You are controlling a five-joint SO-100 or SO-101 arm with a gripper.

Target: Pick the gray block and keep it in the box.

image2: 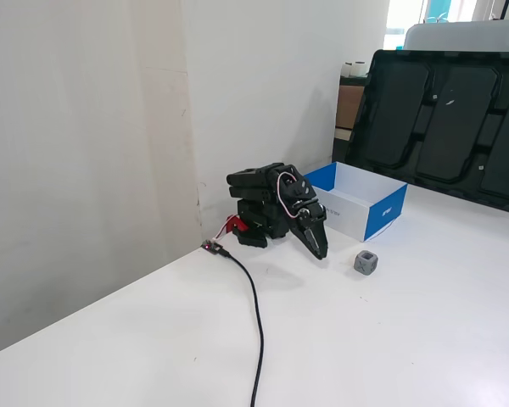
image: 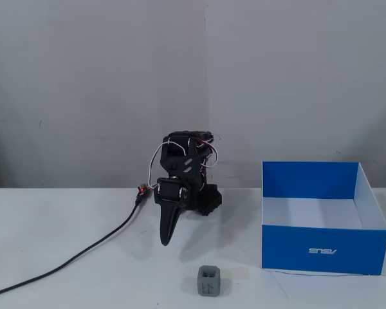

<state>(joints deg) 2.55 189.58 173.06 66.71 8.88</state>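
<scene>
The black two-finger gripper (image: pixel 165 239) hung folded at frame centre in a fixed view, tips pointing down at the white tabletop (image: pixel 64 219); its jaws looked pressed together and held nothing. In another fixed view it (image2: pixel 321 253) sat just right of centre, low over the surface.

The small medium-gray plastic cube with recessed cut-outs (image: pixel 208 281) rested on the table at bottom centre, below and right of the gripper tips, apart from them. It (image2: pixel 366 262) lay between the gripper and the box's near corner, touching neither.

The large open-topped square cardboard box, blue and white both outside and inside (image: pixel 325 248), stood at lower right, logo upside-down on its front. A black cable (image: pixel 83 252) ran from the arm base to the lower left edge.
</scene>
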